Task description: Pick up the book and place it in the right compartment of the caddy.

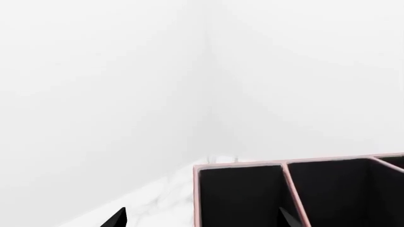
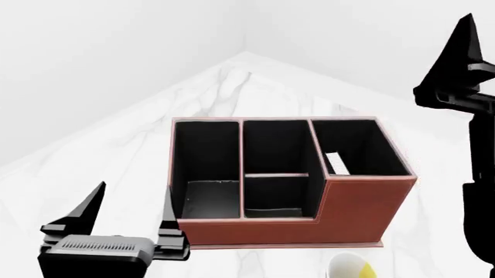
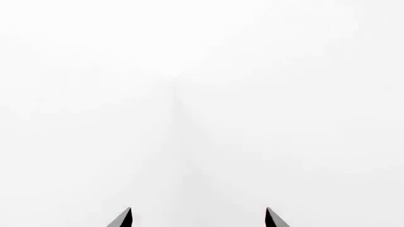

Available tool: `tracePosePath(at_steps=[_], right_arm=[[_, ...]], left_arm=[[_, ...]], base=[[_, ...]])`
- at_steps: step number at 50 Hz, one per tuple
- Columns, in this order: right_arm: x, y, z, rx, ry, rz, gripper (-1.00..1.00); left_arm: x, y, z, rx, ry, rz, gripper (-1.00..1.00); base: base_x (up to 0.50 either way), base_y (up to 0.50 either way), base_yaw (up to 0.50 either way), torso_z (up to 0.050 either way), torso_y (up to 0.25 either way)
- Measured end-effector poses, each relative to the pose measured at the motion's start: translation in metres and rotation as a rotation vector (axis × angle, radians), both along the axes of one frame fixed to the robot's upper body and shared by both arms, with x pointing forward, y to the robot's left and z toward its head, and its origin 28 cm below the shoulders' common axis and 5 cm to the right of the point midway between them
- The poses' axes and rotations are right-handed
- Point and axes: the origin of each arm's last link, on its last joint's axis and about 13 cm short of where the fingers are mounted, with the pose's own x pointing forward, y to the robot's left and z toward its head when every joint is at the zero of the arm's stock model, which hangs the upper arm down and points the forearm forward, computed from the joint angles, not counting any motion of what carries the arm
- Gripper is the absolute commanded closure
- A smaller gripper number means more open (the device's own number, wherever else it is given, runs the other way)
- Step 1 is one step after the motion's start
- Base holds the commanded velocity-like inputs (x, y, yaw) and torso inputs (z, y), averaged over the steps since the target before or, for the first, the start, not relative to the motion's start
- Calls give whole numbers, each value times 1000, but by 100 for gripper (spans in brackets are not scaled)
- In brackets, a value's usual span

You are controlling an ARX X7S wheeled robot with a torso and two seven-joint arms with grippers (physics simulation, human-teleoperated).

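Left gripper [image 2: 131, 202] is hovering with fingers spread, just beside the caddy's [image 2: 294, 229] low end.
The book [image 2: 337, 163] is standing inside the right compartment [image 2: 357, 147], white page edge showing. Right gripper [image 3: 197, 218] is hanging raised and apart, fingers also spread, holding nothing. A mug [image 2: 349, 267] is sitting near the caddy's front.

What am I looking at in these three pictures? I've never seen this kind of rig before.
It is a simulated two-armed robot. The middle picture comes from its head camera, looking down on a white marble table. The other two come from cameras beside each gripper.

On the table stands a reddish-brown caddy with black compartments. Inside the right compartment a white strip shows, which looks like the page edges of the book. A white-and-yellow mug peeks in at the bottom edge.

The left gripper sits open near the caddy, holding nothing. The right gripper is raised, open and empty, and its camera sees only blank wall.
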Motion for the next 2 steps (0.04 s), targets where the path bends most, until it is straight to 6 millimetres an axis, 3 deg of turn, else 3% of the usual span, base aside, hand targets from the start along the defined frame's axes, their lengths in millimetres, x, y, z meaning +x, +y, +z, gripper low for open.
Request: tracePosePath(at_steps=[2], right_arm=[[-6,-1,4,2,-36,-8,-100]], left_arm=[[-1,0,1,1,-8,0,-100]], base=[[0,0,0,0,0]])
